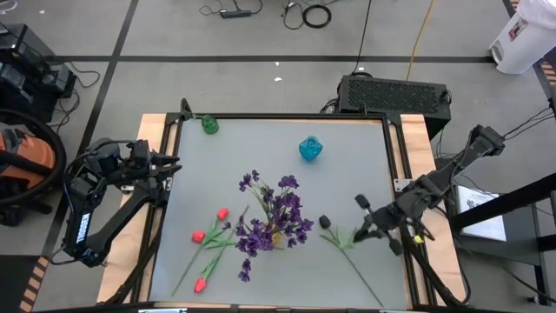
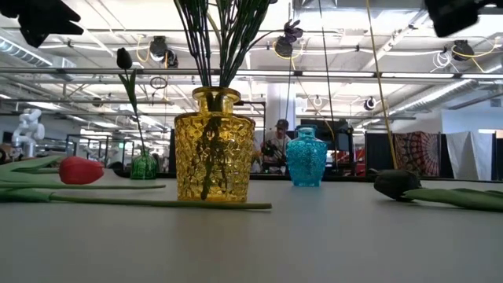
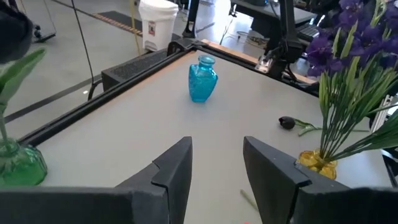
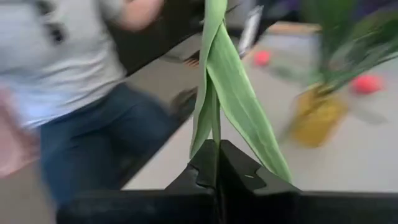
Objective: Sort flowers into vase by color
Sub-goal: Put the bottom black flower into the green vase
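My right gripper (image 1: pixel 359 231) is at the table's right, shut on the leafy stem of a raised flower; a black-headed flower (image 1: pixel 324 222) lies on the table. My left gripper (image 1: pixel 174 163) hangs open over the table's left edge and holds nothing; its fingers (image 3: pixel 177 168) are apart. Purple sprays (image 1: pixel 276 213) stand in a yellow vase (image 2: pixel 214 145) at mid-table. Three red tulips (image 1: pixel 221 215) lie on the table left of it. A second black bloom (image 2: pixel 124 59) stands in the green vase (image 1: pixel 209 125). The blue vase (image 1: pixel 310 149) holds nothing. My right gripper pinches the raised flower's green leaves and stem (image 4: pixel 214 124) between its two shut fingers, part-way along the stem, coming from the table's right side. The leaves stick out past the fingertips. The black-headed flower's head (image 2: pixel 397 182) rests on the table.
The green vase stands at the far left corner and the blue vase at the far middle. A black raised frame (image 1: pixel 287 116) borders the table. A person in a grey shirt and jeans (image 4: pixel 68 93) shows beyond the table in the right wrist view. Bare table lies between the vases.
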Robot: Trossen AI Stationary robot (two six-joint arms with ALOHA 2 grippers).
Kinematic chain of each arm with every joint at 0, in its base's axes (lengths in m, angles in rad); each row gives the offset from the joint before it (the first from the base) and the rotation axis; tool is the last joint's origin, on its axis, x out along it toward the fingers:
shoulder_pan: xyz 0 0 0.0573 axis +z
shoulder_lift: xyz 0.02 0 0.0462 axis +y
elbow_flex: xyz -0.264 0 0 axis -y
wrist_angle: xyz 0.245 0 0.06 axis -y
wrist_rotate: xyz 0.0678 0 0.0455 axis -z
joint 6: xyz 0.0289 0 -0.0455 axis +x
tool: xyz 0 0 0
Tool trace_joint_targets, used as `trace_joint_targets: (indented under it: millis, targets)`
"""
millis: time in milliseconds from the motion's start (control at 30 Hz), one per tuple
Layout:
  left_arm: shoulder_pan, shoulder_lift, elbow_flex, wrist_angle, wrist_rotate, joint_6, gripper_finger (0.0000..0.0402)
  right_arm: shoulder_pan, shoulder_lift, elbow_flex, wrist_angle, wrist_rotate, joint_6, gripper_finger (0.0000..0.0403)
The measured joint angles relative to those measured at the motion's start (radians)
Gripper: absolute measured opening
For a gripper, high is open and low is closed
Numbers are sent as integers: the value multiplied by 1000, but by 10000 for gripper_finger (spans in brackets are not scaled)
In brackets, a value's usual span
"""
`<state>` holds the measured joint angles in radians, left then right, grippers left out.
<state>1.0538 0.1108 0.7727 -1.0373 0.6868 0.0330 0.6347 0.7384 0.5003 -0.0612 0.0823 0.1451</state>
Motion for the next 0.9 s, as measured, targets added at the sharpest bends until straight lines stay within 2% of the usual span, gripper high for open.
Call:
trace_joint_targets:
  millis: [367, 500, 600, 900]
  targets:
    - [0, 0, 0, 18, 0, -1, 151, -24, -81, 0, 239, 476, -240, 0]
    - [0, 0, 0, 23, 0, -1, 151, -73, -77, 0, 257, 603, -266, 0]
    - [0, 0, 0, 51, 0, 0, 151, -118, -77, 0, 255, 630, -260, 0]
    - [0, 0, 0, 161, 25, -2, 151, -241, -75, 0, 267, 622, -236, 0]
